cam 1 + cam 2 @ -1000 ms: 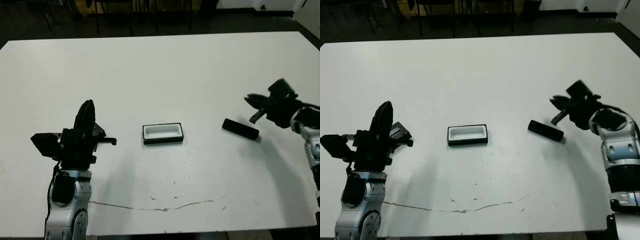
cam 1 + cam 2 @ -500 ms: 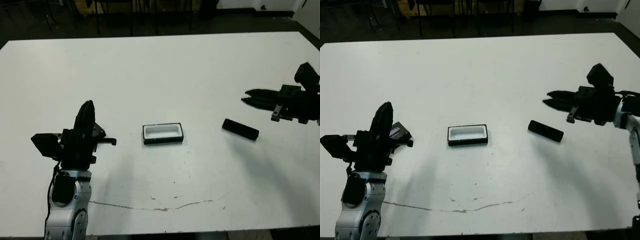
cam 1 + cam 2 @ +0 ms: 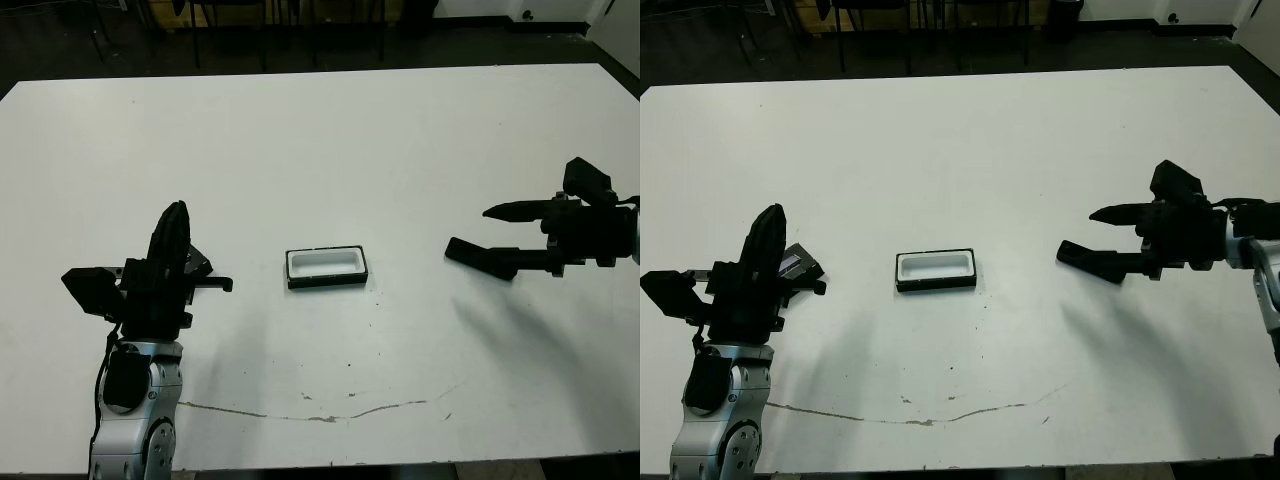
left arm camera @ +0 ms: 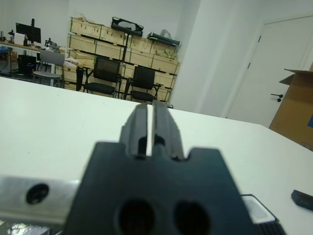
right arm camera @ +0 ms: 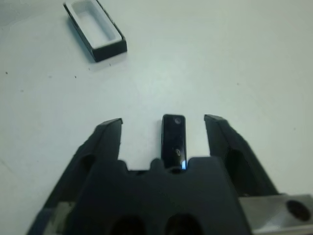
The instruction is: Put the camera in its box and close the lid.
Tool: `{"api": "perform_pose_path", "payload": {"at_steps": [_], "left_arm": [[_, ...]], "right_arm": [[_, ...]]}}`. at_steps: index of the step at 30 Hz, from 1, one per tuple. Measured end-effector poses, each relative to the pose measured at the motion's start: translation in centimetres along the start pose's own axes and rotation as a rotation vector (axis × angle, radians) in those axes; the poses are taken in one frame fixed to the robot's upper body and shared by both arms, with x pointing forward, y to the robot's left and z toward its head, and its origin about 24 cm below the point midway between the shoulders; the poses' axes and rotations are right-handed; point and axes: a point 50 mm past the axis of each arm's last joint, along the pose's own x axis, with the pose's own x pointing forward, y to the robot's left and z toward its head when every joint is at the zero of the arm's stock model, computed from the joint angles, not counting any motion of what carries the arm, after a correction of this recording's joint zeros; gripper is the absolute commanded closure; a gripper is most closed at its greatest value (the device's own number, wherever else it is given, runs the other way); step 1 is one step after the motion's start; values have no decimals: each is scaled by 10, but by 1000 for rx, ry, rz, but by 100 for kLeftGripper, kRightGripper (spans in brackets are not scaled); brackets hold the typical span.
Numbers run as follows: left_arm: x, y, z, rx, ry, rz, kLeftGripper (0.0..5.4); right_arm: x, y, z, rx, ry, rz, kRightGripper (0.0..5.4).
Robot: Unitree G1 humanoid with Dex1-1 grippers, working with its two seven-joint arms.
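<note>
The camera [image 3: 472, 253], a slim black bar, lies flat on the white table [image 3: 320, 140] at the right. My right gripper [image 3: 496, 238] is open and straddles it. In the right wrist view the camera [image 5: 174, 141] lies between the two fingers with a gap on each side. The box [image 3: 327, 281], black-walled with white lining, sits empty at mid-table, left of the camera. My left gripper [image 3: 176, 212] is shut, points upward at the left and holds nothing. The lid [image 3: 798, 264] peeks out behind it, mostly hidden.
A thin crack-like line [image 3: 330, 415] runs across the table near its front edge. The table's right edge lies close behind my right arm [image 3: 610, 225]. Chairs [image 4: 144, 83] and stacked crates [image 4: 98, 49] stand beyond the far side.
My right gripper has opened wider and come across to the camera, so its fingers now flank it. The left arm, box and camera have not moved.
</note>
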Motion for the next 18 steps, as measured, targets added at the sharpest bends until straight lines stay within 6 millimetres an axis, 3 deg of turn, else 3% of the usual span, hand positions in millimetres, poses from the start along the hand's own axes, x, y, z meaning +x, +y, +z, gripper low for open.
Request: {"api": "perform_pose_path", "payload": {"at_steps": [7,18], "left_arm": [[1,0,0,3,-2,0,540],[1,0,1,2,-4,-1,540]], "right_arm": [[0,-4,-18,46,18,-42,6],[1,-1,-35,27,51,-81,2]]}}
